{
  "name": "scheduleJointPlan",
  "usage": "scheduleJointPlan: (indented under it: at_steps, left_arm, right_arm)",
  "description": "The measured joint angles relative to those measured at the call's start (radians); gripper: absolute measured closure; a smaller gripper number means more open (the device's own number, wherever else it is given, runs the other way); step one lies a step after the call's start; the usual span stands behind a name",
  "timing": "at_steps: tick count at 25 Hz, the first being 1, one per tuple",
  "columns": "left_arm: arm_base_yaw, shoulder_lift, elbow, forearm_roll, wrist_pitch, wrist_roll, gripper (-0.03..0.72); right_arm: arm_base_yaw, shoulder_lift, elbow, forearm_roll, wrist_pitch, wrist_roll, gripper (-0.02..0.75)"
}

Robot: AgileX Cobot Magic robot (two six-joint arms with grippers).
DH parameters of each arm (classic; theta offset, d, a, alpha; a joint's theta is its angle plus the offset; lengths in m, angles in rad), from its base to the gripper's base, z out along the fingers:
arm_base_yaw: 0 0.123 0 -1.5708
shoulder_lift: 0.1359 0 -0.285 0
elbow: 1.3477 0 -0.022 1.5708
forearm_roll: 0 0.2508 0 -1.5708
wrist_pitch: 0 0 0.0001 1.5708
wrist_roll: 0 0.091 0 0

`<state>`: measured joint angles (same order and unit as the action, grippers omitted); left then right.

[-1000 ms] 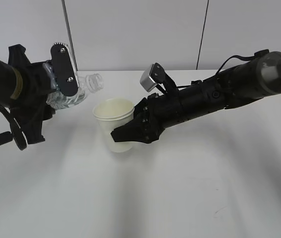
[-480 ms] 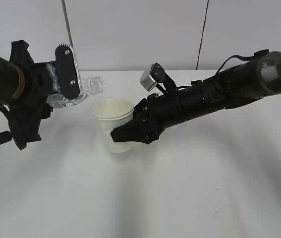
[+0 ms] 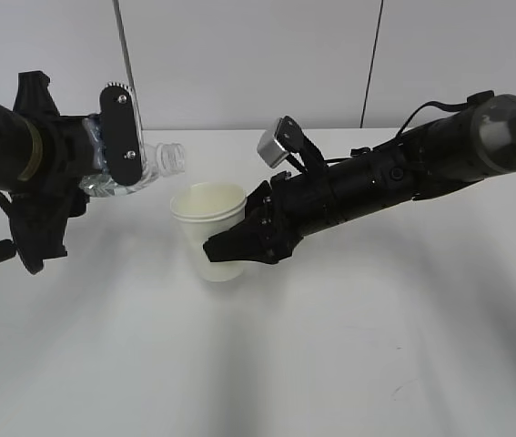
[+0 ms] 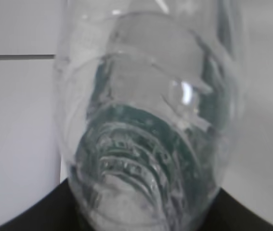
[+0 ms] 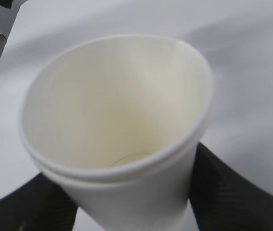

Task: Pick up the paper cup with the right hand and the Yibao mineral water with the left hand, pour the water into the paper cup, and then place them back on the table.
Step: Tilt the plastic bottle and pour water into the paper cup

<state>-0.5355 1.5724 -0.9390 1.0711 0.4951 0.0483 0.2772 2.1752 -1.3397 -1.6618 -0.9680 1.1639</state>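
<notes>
Left gripper [image 3: 121,137] clamped on tilted bottle [image 3: 153,164], right gripper [image 3: 239,246] clamped around paper cup [image 3: 210,218].

White flat tabletop [image 3: 349,364]: whole lower half of frame bare, free passage left to right. Centre blocked by cream-white tapered paper cup [image 3: 209,229], clamped low on its wall by right black tool [image 3: 230,248]; its arm bars the upper right diagonally. Upper left occupied by left black tool [image 3: 119,137] gripping clear ribbed plastic bottle [image 3: 153,161], tilted, open neck just above and left of cup rim. Narrow gap only between neck and rim.
</notes>
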Motion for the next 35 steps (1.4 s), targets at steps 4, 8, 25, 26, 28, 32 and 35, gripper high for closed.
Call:
scheduleJointPlan:
  at_steps: [4,8,25,26,28,32,35]
  left_arm:
    - [0.0,0.0,0.0,0.025,0.001,0.0,0.347]
    - [0.0,0.0,0.0,0.042,0.002,0.0,0.347]
    - [-0.031,0.0,0.0,0.143,0.021,0.002,0.347]
    - [-0.032,0.0,0.0,0.151,0.023,0.002,0.347]
    - [-0.033,0.0,0.0,0.161,0.028,0.003,0.347]
    - [-0.033,0.001,0.0,0.168,0.041,0.003,0.347]
    - [-0.033,0.003,-0.001,0.171,0.048,0.003,0.347]
  right_arm:
    - [0.0,0.0,0.0,0.0,0.0,0.002,0.238]
    - [0.0,0.0,0.0,0.0,0.0,0.002,0.238]
    - [0.0,0.0,0.0,0.0,-0.002,0.002,0.238]
    - [0.0,0.0,0.0,0.0,-0.002,0.002,0.238]
    - [0.0,0.0,0.0,-0.002,-0.002,0.002,0.238]
    - [0.0,0.0,0.0,-0.002,-0.002,0.002,0.238]
    - [0.0,0.0,0.0,-0.006,-0.002,0.002,0.238]
